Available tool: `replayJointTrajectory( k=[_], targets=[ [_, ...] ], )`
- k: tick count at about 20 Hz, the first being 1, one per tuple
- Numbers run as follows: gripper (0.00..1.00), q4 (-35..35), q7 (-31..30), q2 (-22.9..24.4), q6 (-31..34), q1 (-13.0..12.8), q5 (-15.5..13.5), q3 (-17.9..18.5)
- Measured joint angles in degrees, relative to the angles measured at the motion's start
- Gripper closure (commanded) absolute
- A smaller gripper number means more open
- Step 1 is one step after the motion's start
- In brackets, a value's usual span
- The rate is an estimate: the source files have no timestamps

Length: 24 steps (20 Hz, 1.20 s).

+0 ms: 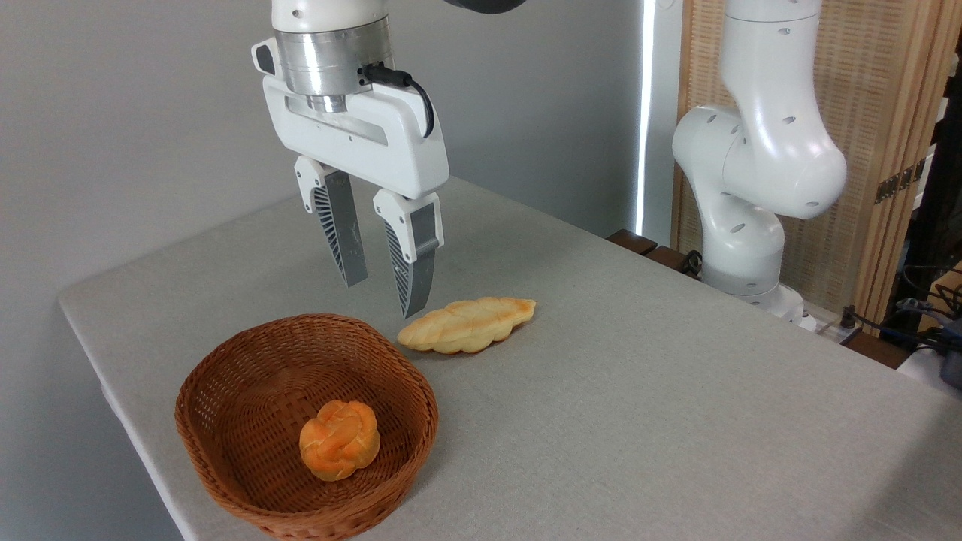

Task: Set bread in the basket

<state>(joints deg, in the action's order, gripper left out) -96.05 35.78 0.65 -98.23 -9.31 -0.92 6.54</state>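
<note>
The bread (467, 324) is pale golden-yellow with a braided surface and browner tips. The basket (225, 391) is brown wicker in a tight woven pattern. Inside it, a round bun (339, 439) shows orange, knotted strands with paler yellow folds. The desk (639, 421) is plain light grey cloth. The gripper (383, 297) has a white body, and its fingers (347, 229) are grey with ribbed, striped sides.

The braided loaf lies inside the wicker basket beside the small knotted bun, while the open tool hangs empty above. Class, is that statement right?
Not quite. The braided loaf lies on the table, outside the wicker basket, just past its far rim. Only the small knotted bun is inside. The camera view shows this. The rest holds: the tool hangs open and empty above.
</note>
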Motion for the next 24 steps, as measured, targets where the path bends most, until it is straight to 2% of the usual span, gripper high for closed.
replayJointTrajectory(
  k=[15,18,20,24],
  targets=[
    [0.0,-0.6,0.01,0.01,0.09,-0.19,0.0,-0.17],
    [0.0,-2.84,0.05,0.52,-0.58,-0.34,0.0,-0.97],
    [0.0,-5.7,0.51,1.63,-3.19,-0.51,0.0,-1.93],
    [0.0,-12.82,7.63,3.59,-6.49,-1.05,0.0,-5.34]
  ],
)
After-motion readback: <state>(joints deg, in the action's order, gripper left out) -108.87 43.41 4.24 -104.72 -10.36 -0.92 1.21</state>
